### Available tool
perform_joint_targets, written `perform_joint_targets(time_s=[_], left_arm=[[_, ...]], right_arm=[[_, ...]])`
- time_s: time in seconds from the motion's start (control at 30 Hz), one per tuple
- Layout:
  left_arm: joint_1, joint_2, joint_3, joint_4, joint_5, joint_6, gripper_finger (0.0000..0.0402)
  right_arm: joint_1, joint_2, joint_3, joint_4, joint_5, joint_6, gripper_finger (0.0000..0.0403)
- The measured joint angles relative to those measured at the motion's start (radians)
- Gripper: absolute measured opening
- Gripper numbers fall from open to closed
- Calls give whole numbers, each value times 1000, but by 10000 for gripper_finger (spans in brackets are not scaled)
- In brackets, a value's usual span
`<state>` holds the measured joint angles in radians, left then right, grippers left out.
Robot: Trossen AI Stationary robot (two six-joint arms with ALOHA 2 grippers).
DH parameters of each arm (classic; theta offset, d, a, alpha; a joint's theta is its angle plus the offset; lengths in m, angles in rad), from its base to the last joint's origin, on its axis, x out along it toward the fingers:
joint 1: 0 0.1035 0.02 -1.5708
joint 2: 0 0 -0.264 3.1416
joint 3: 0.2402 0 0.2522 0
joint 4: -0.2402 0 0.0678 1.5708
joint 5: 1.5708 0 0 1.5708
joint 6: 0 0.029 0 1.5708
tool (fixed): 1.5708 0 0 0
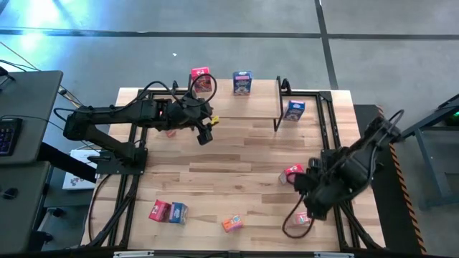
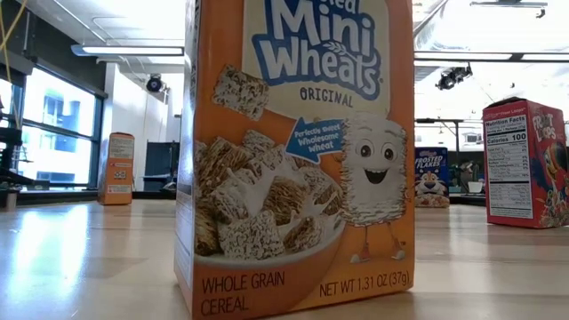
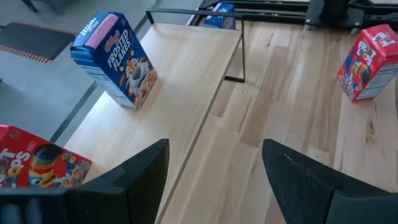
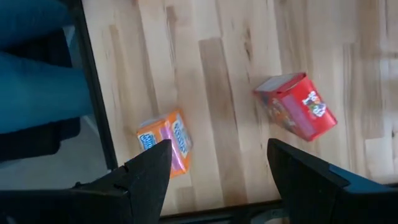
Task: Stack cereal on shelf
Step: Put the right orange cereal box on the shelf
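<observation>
High view: the left gripper [image 1: 205,135] hangs with fingers spread and empty just off the front edge of the shelf [image 1: 258,107], near its left end, over bare tabletop [image 1: 237,168]. From the left wrist, its fingers [image 3: 140,171] frame the plank's edge and open wood beyond. On the shelf, a pink-red box [image 1: 200,78] and a blue Frosted Flakes box [image 1: 242,82] stand upright along the far edge, apart from each other, leaving the plank's right third bare. Another blue box [image 1: 294,110] stands just off the shelf's right end.

The right gripper [image 1: 310,188] is parted and holds nothing near the table's right edge; a red box [image 1: 292,173] stands just beside it. Its wrist view shows an orange box [image 4: 164,141] near the table's edge and a red box [image 4: 296,106], well apart.

Along the front edge sit a pink-red box [image 1: 159,210] touching a blue one [image 1: 178,212], and an orange Mini-Wheats box [image 1: 231,223], upright in the low view [image 2: 298,151].
</observation>
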<state>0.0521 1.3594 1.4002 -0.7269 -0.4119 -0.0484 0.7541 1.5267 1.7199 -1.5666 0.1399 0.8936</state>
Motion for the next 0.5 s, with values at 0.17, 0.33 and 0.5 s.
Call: perform_joint_targets(time_s=[0.17, 0.33, 0.5], left_arm=[[0, 0, 0, 0, 16, 0, 248], [0, 0, 0, 0, 17, 0, 248], [0, 0, 0, 0, 17, 0, 248]], right_arm=[[70, 60, 0, 12, 8, 34, 257], [139, 119, 0, 16, 8, 48, 257], [189, 174, 0, 24, 8, 51, 257]])
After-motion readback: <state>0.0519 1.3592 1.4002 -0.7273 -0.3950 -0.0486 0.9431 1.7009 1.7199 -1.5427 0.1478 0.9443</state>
